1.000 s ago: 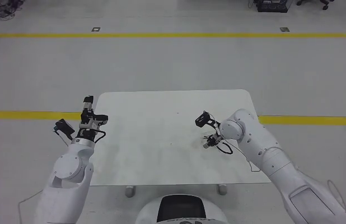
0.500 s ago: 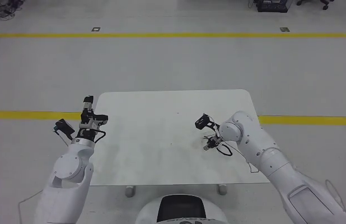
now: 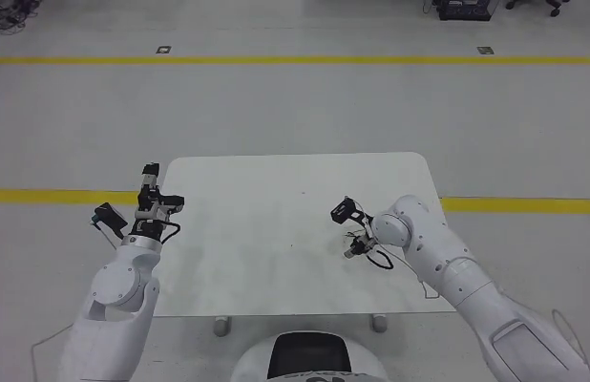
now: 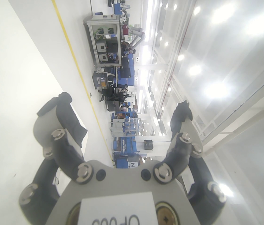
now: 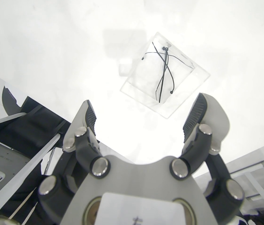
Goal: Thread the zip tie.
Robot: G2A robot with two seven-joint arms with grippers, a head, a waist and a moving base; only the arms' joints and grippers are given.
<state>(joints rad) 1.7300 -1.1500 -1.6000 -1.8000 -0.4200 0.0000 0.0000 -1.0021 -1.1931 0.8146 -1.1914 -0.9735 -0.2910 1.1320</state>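
Observation:
Several thin black zip ties (image 5: 164, 71) lie crossed inside a clear square tray (image 5: 194, 81) on the white table (image 5: 52, 36). My right gripper (image 5: 146, 104) hangs open just short of the tray, with nothing between its ribbed pads (image 5: 192, 113). In the top view the right gripper (image 3: 352, 250) is over the table's right half. My left gripper (image 4: 122, 105) stands open and empty, pointing level and forward. The top view puts the left gripper (image 3: 149, 181) at the table's left edge.
The white table (image 3: 266, 239) stands on a pale floor crossed by a yellow line (image 3: 47, 196). The table's near edge (image 5: 113, 146) runs some way from the right gripper. Workstations and shelves (image 4: 113, 47) stand far off in the hall.
The right arm has shifted slightly left and toward the table's near edge. The left arm has not moved.

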